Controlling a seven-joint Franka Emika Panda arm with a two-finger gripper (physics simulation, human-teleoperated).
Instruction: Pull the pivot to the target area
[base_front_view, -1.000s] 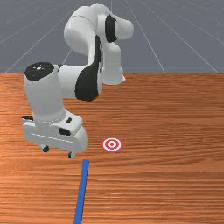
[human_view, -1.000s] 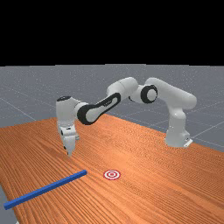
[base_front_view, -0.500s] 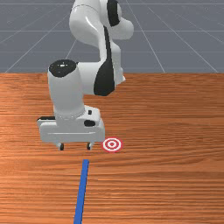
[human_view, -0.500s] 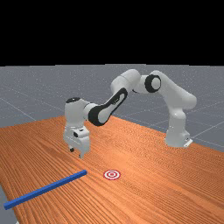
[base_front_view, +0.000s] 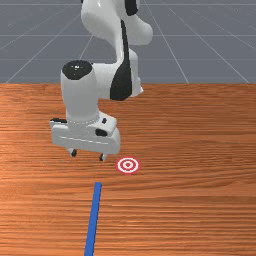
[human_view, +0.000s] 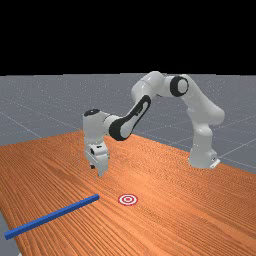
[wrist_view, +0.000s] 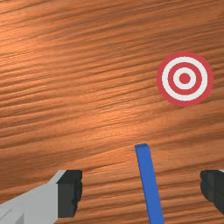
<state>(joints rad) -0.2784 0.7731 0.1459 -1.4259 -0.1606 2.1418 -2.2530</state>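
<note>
Pivot (base_front_view: 93, 220), lower left: lay ungripped below parted, empty jaws; likely risked skewing if pinched only near its end.

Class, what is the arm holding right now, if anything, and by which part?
Nothing is held: the open pincer hovers above the table, clear of the blue bar.
</note>
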